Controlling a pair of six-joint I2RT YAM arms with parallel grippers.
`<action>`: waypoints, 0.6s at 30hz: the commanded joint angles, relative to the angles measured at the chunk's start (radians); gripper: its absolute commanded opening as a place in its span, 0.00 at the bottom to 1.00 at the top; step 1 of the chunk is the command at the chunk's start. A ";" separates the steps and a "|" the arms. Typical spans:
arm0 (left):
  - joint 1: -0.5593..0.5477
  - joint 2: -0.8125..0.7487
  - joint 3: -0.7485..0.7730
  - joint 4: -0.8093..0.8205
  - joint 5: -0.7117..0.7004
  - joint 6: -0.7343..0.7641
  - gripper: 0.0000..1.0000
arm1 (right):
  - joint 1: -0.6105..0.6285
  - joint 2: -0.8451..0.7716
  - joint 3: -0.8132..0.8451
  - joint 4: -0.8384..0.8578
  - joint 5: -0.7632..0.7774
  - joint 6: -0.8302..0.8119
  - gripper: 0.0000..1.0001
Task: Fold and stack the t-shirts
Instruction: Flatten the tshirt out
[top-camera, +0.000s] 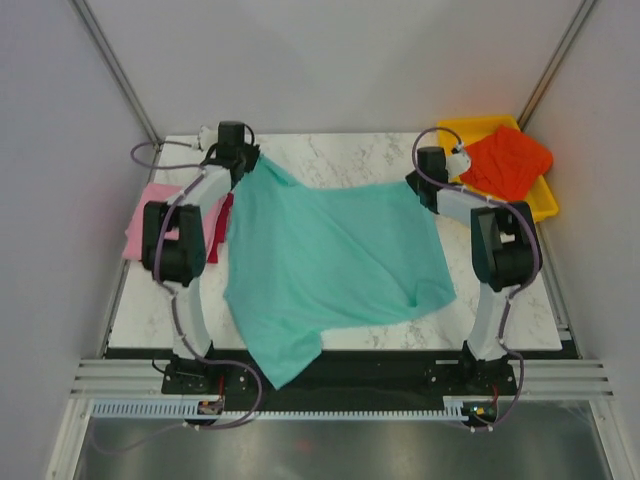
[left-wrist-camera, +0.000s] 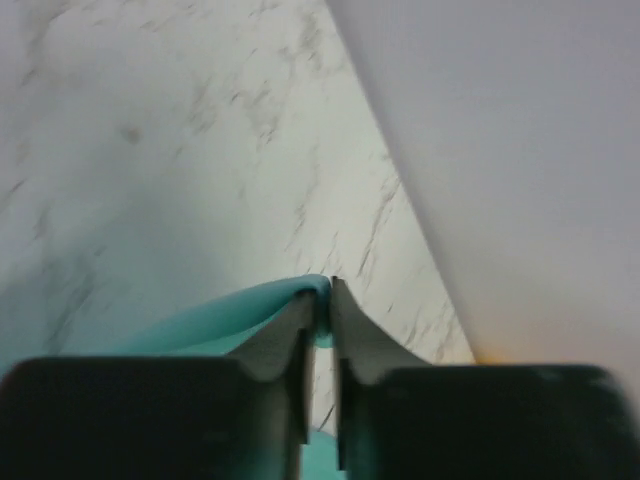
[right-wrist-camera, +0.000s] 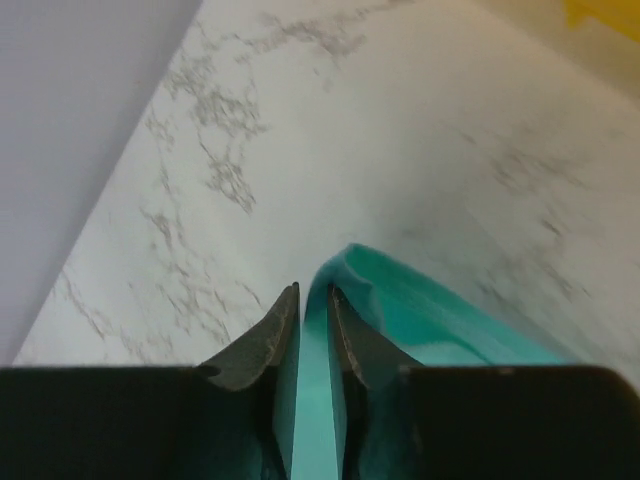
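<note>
The teal-turquoise t-shirt is stretched between both grippers above the marble table, its lower part hanging over the near edge. My left gripper is shut on its far left corner, seen as a teal fold between the fingers in the left wrist view. My right gripper is shut on its far right corner, the cloth showing between the fingers in the right wrist view. A pink t-shirt and a crimson t-shirt lie at the left under the left arm. An orange-red t-shirt lies in the tray.
A yellow plastic tray stands at the far right corner, holding the orange-red shirt. Grey walls close in the table at the back and both sides. Bare marble shows along the far edge of the table.
</note>
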 joint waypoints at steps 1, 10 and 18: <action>0.059 0.226 0.372 0.126 0.074 0.022 0.33 | -0.020 0.142 0.240 0.199 -0.059 -0.013 0.28; 0.078 0.321 0.589 -0.021 0.136 0.184 1.00 | -0.042 0.159 0.312 0.244 -0.058 -0.190 0.76; 0.030 -0.081 0.142 -0.032 0.112 0.210 0.98 | -0.043 -0.123 0.072 0.063 -0.110 -0.227 0.47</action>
